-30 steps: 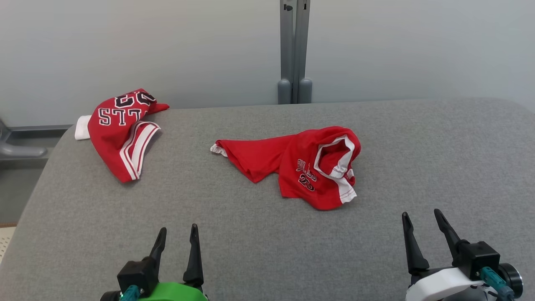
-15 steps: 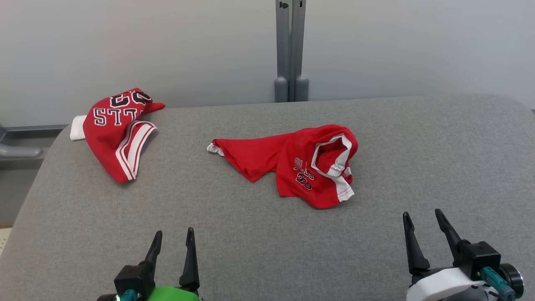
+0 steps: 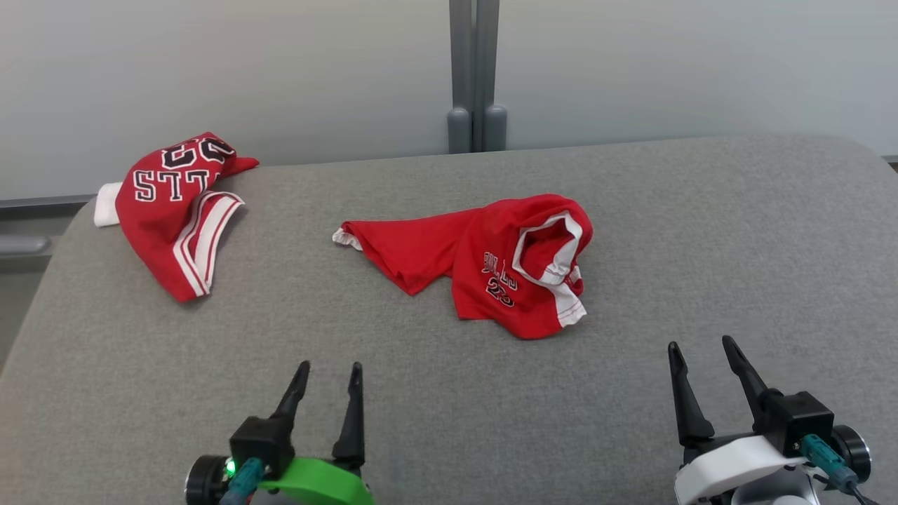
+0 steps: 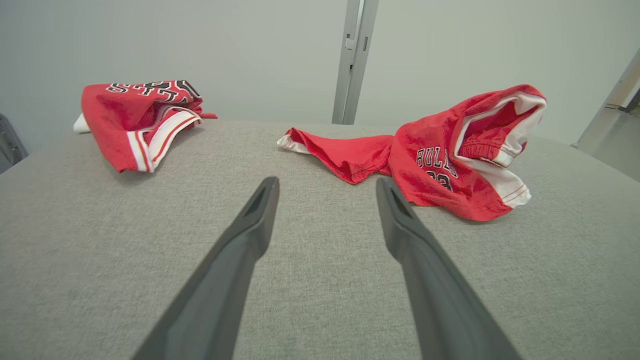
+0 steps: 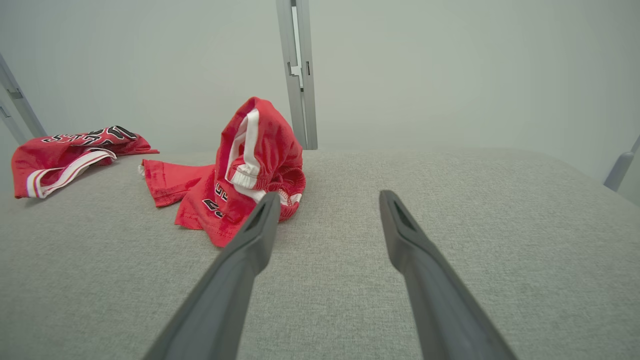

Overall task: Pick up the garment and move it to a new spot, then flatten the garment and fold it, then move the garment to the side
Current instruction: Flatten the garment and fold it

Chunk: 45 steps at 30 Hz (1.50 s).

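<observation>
Both grippers hover low over the grey cloth-covered desk [image 3: 449, 421] with nothing in them. The left gripper [image 3: 330, 366] has its two dark fingers spread apart and empty, and the right gripper [image 3: 700, 344] is likewise released, its fingers parted over bare fabric. The garment [image 3: 491, 266], a red jersey with white trim and dark lettering, lies crumpled on the desk ahead of both grippers. It is forward and to the right of the left gripper, forward and to the left of the right gripper, and apart from each. Its bunched end, with a white-edged opening gaping upward, sits nearer the right gripper. A flatter red tongue of cloth ending in a small white hem stretches off toward the left gripper's side. From the left wrist view the garment's near hem lies just past the tip of that gripper's right finger. A second red jersey [image 3: 168, 210] lies heaped well ahead and to the left of the left gripper, near the desk's far edge. Beyond the desk a grey post [image 3: 476, 70] rises against a pale wall [image 3: 701, 63].
</observation>
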Motion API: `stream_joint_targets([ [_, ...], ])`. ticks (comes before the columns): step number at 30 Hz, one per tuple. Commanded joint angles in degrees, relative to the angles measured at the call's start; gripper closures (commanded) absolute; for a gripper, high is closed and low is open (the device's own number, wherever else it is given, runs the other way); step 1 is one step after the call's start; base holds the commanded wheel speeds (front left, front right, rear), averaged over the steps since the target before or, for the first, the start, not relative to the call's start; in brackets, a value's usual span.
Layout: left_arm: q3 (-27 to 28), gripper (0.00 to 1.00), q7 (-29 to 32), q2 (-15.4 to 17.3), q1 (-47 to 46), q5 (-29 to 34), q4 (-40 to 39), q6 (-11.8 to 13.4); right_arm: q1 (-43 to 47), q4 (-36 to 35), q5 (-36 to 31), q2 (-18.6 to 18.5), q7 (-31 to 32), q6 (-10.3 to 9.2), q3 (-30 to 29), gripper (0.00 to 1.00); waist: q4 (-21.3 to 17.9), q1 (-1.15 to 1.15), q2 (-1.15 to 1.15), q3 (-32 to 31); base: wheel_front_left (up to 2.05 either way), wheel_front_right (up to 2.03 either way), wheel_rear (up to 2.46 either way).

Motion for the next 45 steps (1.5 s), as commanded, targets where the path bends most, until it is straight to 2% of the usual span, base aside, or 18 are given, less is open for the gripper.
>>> stream_joint_targets([
  [1,-1.7,0.0,0.0,0.0,-2.3,1.0,1.1,-0.8,-1.1,-0.1,-0.5,-0.2,-0.2,-0.02,0.0,0.0,-2.2,0.0,0.0,1.8,0.0,0.0,0.0],
  [9,-15.5,0.0,2.2,0.1,-15.1,-1.2,8.1,-4.1,-4.4,-0.3,-0.6,-0.2,-0.2,-0.02,0.0,0.0,-10.0,0.0,0.0,8.3,0.0,0.0,0.0],
  [13,-20.8,0.0,4.1,0.1,-21.9,-4.5,12.9,-4.2,-6.3,-0.5,0.2,-0.1,-0.2,-0.02,0.2,0.0,-14.1,0.0,0.0,12.2,0.0,0.0,0.0],
  [17,-24.7,0.0,5.0,0.1,-27.9,-5.8,18.8,-3.5,-8.0,-0.9,1.2,-0.1,-0.2,-0.02,0.7,0.0,-17.6,0.0,0.0,15.4,0.0,0.0,0.0],
  [22,-27.8,0.0,5.1,0.2,-33.1,-7.9,24.0,-2.3,-9.2,-0.8,2.4,-0.1,-0.2,-0.02,1.2,0.0,-20.2,0.0,0.0,18.1,0.0,0.0,0.0],
  [26,-29.5,0.0,4.3,0.1,-36.5,-8.6,28.6,1.5,-9.8,-0.5,3.3,-0.1,-0.2,-0.02,1.5,0.0,-21.4,0.0,0.0,19.0,0.0,0.0,0.0],
  [29,-31.0,0.0,4.8,0.1,-38.0,-8.8,32.0,3.2,-9.9,-0.4,3.5,-0.1,-0.2,-0.02,1.7,0.0,-21.8,0.0,0.0,19.2,0.0,0.0,0.0],
  [31,-31.4,0.11,5.4,0.1,-38.5,-10.5,33.3,3.2,-10.1,-0.4,3.7,-0.1,-0.2,-0.02,1.6,0.0,-21.9,0.0,0.0,19.3,0.0,0.0,0.0],
  [32,-31.7,0.43,5.7,0.1,-38.9,-11.0,34.0,3.4,-10.2,-0.4,3.8,-0.1,-0.2,-0.01,1.6,0.0,-21.9,0.0,0.0,19.3,0.0,0.0,0.0],
  [34,-32.5,0.67,5.5,0.1,-39.1,-11.9,34.9,3.8,-10.3,-0.4,3.9,-0.1,-0.2,-0.02,1.4,0.0,-21.8,0.0,0.0,19.2,0.0,0.0,0.0],
  [35,-32.7,0.88,5.2,0.1,-39.2,-12.7,35.0,3.7,-10.4,-0.4,3.8,-0.1,-0.2,-0.02,1.3,0.0,-21.6,0.0,0.0,19.2,0.0,0.0,0.0],
  [36,-32.9,1.0,4.8,0.1,-39.3,-13.6,34.9,3.6,-10.3,-0.4,3.8,-0.1,-0.2,-0.02,1.2,0.0,-21.4,0.0,0.0,19.0,0.0,0.0,0.0],
  [45,-36.4,1.0,0.9,0.1,-38.7,-16.3,30.7,4.7,-8.6,-0.2,2.5,-0.2,-0.2,-0.02,-1.0,0.0,-15.9,0.0,0.0,15.5,0.0,0.0,0.0],
])
